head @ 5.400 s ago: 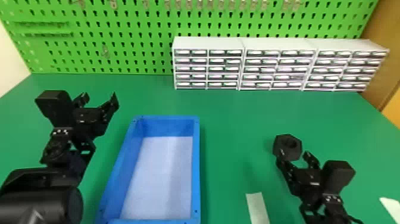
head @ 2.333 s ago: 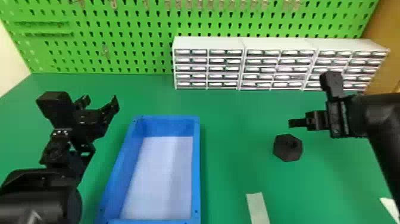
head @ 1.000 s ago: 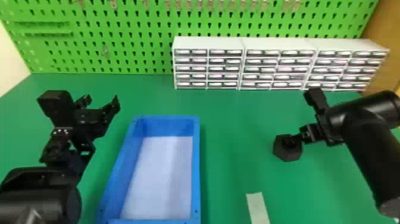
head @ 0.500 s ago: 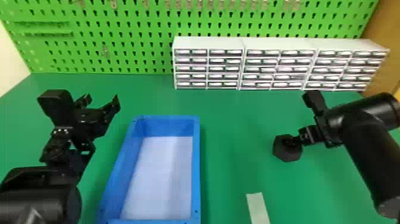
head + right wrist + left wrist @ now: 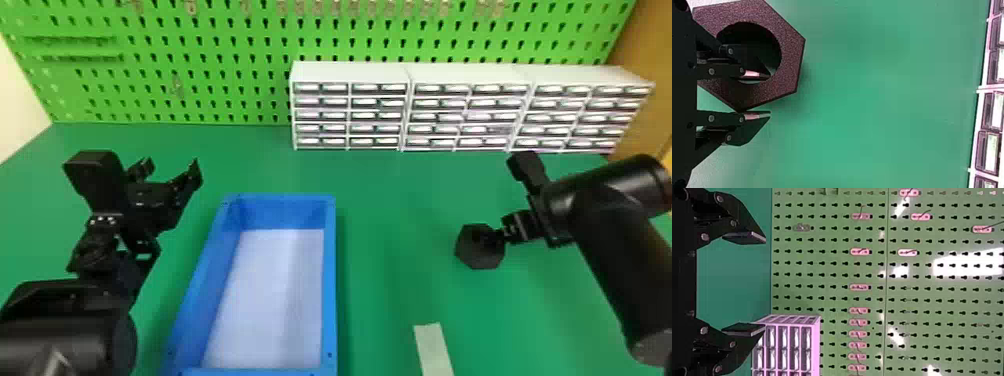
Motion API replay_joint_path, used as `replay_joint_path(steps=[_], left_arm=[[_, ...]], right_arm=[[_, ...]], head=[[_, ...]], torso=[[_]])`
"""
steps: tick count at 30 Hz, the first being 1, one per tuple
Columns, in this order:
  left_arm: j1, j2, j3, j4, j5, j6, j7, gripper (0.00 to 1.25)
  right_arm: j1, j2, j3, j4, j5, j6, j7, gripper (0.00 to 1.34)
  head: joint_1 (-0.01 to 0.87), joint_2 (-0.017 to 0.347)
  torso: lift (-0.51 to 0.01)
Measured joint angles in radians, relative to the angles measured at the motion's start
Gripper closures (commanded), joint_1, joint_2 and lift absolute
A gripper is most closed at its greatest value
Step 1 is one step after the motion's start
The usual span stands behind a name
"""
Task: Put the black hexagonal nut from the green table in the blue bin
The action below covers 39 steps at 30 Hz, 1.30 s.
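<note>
The black hexagonal nut [image 5: 477,252] lies on the green table [image 5: 395,280], right of the blue bin [image 5: 330,280]. At the nut's right side is my right gripper [image 5: 501,234], its tips over the ring. In the right wrist view, the gripper [image 5: 770,95] is open astride one side of the nut [image 5: 785,74]: one finger over the central hole, the other just beyond the outer edge, with a small gap visible there. My left gripper [image 5: 171,169] is parked left of the bin; in the left wrist view this gripper [image 5: 764,283] has its fingers wide apart, holding nothing.
White drawer units [image 5: 470,75] line the table's back right, against a green pegboard [image 5: 200,65]. A pale strip [image 5: 434,350] lies on the table between bin and nut, towards the front. The bin's high walls stand left of the nut.
My right gripper has gone from the nut's front right, round to its right, then leftward onto it, holding nearly still over the last second. The nut and left arm look unmoved.
</note>
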State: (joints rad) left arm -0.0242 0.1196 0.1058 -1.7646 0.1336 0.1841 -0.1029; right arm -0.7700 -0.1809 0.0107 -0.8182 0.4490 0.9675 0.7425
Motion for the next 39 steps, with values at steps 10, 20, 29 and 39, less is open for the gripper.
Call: replay_joint_path(steps=[10,20,29,39], left_arm=[[0.003,0.000,0.000,0.001,0.001,0.001,-0.001,0.46],[0.004,0.002,0.002,0.001,0.003,0.003,-0.004,0.46],[0.009,0.006,0.007,0.000,0.008,0.004,-0.008,0.46],[0.010,0.008,0.009,-0.001,0.009,0.005,-0.008,0.46]], right_arm=[[0.015,-0.001,-0.004,-0.091,0.004,0.051,0.001,1.00],[0.045,0.000,0.004,-0.336,0.011,0.146,0.009,1.00],[0.061,0.022,0.018,-0.488,0.002,0.180,0.028,1.00],[0.069,0.063,0.043,-0.596,-0.084,0.165,0.028,1.00]], head=[[0.686,0.052],[0.686,0.052],[0.686,0.052],[0.686,0.052]], torso=[[-0.097],[-0.097],[-0.097],[-0.097]])
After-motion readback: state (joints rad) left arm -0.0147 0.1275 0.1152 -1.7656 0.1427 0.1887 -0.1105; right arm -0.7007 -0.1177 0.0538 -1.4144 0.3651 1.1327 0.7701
